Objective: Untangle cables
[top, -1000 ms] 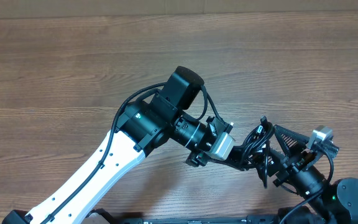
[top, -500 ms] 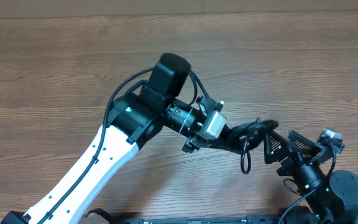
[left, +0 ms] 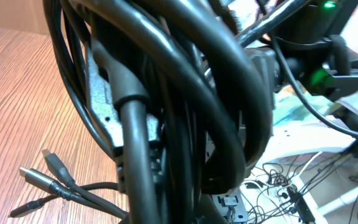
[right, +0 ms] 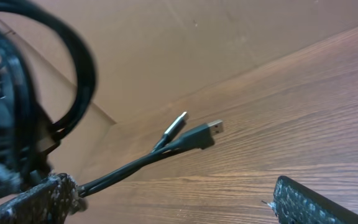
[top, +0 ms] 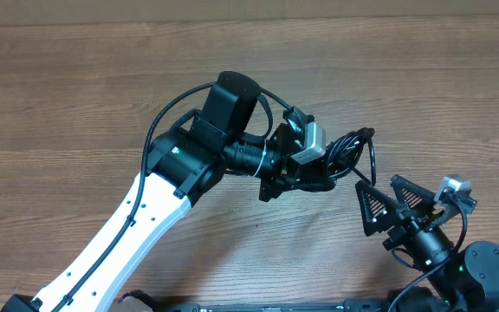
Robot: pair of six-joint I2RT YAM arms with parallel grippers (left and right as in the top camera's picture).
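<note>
Cables [top: 351, 146], a knotted black looped bundle, sit clamped in the left fingers [top: 319, 178]; right fingers [top: 372, 211] spread wide, empty.

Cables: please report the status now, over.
Left gripper shut on cables. Right gripper open, empty, near the bundle. Cables bunched, three plug ends sticking out free.

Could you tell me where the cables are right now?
Overhead view: the cables are bunched in the shut left gripper, right of centre, just up-left of the open right gripper.
</note>
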